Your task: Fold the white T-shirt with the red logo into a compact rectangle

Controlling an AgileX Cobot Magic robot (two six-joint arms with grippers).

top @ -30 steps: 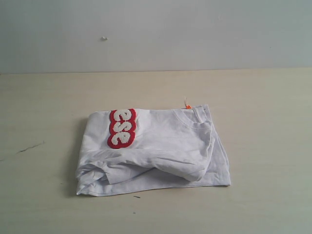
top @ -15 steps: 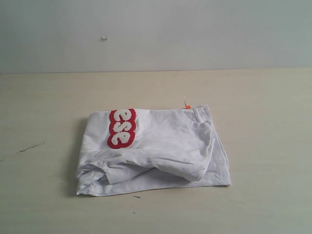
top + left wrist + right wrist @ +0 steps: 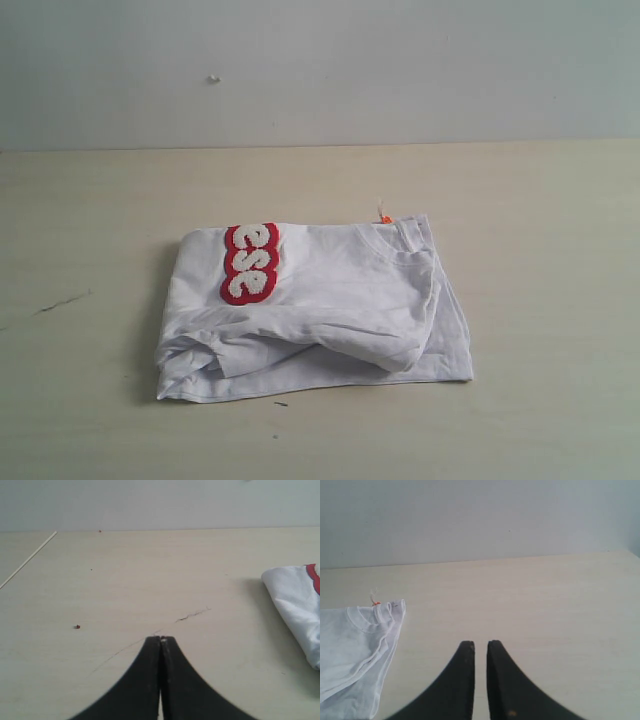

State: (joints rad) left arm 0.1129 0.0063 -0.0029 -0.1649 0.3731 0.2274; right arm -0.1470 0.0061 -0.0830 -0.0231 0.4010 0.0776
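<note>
The white T-shirt lies folded into a rough, wrinkled rectangle in the middle of the table. Part of the red logo shows on its upper layer near the left side, and the orange tag sticks out at the collar. Neither arm appears in the exterior view. My left gripper is shut with nothing in it, over bare table, with the shirt's edge off to one side. My right gripper holds nothing and is all but shut, with a thin slit between its fingers. It is apart from the shirt's collar corner.
A dark scratch marks the tabletop left of the shirt, seen also as a scratch ahead of the left jaws. A small red speck lies nearby. A pale wall rises behind the table.
</note>
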